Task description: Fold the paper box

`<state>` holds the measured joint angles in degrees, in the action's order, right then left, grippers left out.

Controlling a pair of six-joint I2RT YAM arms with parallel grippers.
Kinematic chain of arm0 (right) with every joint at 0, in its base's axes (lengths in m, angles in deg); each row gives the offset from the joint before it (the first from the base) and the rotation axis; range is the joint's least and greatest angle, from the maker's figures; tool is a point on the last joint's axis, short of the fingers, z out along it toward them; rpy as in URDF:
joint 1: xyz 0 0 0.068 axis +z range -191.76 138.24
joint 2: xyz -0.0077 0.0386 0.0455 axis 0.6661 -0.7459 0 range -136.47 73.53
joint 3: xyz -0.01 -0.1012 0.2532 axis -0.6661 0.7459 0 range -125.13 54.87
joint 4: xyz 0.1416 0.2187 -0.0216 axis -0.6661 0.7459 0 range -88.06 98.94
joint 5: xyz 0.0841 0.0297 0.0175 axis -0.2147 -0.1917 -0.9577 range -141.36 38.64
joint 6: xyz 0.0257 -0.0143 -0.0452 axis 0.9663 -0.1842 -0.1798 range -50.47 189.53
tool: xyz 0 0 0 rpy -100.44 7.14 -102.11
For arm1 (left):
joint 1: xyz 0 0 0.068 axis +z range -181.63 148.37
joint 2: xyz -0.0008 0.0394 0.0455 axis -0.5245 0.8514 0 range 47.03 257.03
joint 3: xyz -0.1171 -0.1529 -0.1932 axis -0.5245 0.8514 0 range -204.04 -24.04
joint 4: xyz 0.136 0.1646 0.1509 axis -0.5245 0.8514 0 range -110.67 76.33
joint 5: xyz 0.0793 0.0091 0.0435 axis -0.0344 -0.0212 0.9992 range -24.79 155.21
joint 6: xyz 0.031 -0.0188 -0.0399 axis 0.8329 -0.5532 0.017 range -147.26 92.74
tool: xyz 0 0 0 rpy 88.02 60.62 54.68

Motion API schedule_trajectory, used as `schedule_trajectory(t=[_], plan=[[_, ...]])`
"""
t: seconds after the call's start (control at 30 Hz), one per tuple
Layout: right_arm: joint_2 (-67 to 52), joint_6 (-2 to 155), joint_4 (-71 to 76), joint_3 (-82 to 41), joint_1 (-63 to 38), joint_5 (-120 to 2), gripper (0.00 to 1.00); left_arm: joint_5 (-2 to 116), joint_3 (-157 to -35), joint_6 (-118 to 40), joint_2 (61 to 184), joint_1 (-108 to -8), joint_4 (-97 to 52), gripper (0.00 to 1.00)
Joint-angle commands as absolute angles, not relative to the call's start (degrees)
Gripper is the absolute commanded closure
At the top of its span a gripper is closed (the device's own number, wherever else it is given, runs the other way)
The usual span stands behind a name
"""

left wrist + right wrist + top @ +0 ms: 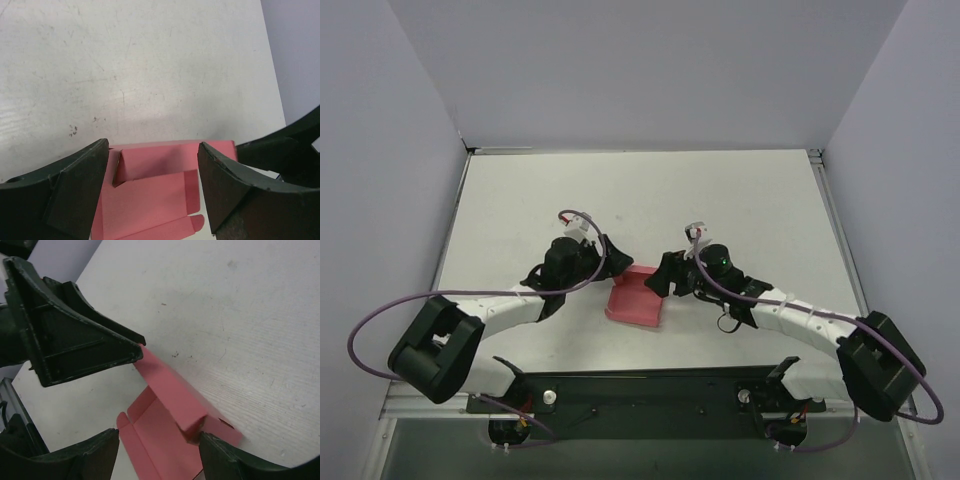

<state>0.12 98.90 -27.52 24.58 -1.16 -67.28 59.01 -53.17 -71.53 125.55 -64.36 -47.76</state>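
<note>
Nearest, just beyond the middle of the bench's near edge, the paper box (636, 298) is found lying partly formed: a flat panel with a small tuck flap is spread on the surface, and one long wall is already raised beside it. It is flanked by both arms. The left gripper (612, 262) is held spread, its fingers (75, 185) straddling the card with no pinch made. In the right wrist view one of its tips is seen against the end of the raised wall. The right gripper (159, 436) is likewise spread, one fingertip (220, 455) set at the folded corner of that wall.

The step in hand is judged to be the standing-up of the remaining walls. It would be done best if the raised wall were steadied from one side while the next flap is pushed over along its crease. This should be done slowly, since thin card is easily buckled or skidded across a smooth top. Beyond, the white bench (640, 190) runs on to the far edge.
</note>
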Motion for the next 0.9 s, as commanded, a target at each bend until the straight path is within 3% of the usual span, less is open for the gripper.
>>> schedule_trajectory(t=[0.0, 0.17, 0.37, 0.87], plan=[[9.1, 92.7, -19.6, 24.3, -0.6, -65.1, 0.34, 55.9, -58.5, -66.0, 124.6, -62.1, -51.4, 0.19], [12.0, 81.7, -13.5, 20.1, -1.6, -63.4, 0.27, 53.7, -59.9, -59.2, 121.2, -58.7, -45.7, 0.18], [2.8, 68.4, -7.1, 12.7, -2.3, -69.3, 0.28, 52.1, -58.0, -51.5, 115.9, -58.3, -38.3, 0.19], [-12.3, 59.7, -8.8, 4.8, -1.6, -72.6, 0.32, 53.9, -47.3, -40.4, 118.0, -59.8, -47.4, 0.22]])
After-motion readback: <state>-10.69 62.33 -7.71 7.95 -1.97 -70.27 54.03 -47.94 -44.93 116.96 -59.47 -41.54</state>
